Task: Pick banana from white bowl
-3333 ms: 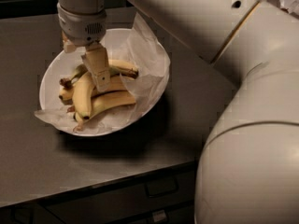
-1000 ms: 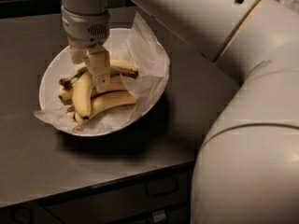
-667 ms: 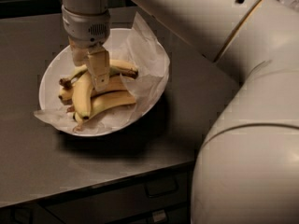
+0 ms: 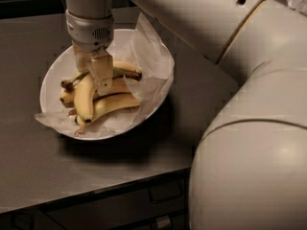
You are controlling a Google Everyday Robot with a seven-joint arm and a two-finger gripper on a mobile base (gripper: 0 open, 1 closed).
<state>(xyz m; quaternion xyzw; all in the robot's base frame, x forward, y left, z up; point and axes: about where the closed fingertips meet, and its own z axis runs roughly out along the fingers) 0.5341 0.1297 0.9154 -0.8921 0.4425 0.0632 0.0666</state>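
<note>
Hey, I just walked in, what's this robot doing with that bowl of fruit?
The robot's single arm reaches over a grey counter with its gripper down inside the white bowl, which is lined with crinkled paper and holds several bananas. The gripper is right at the top of the pile, against the long curved banana it is meant to pick. That banana lies in the bowl with the others, not lifted.
</note>
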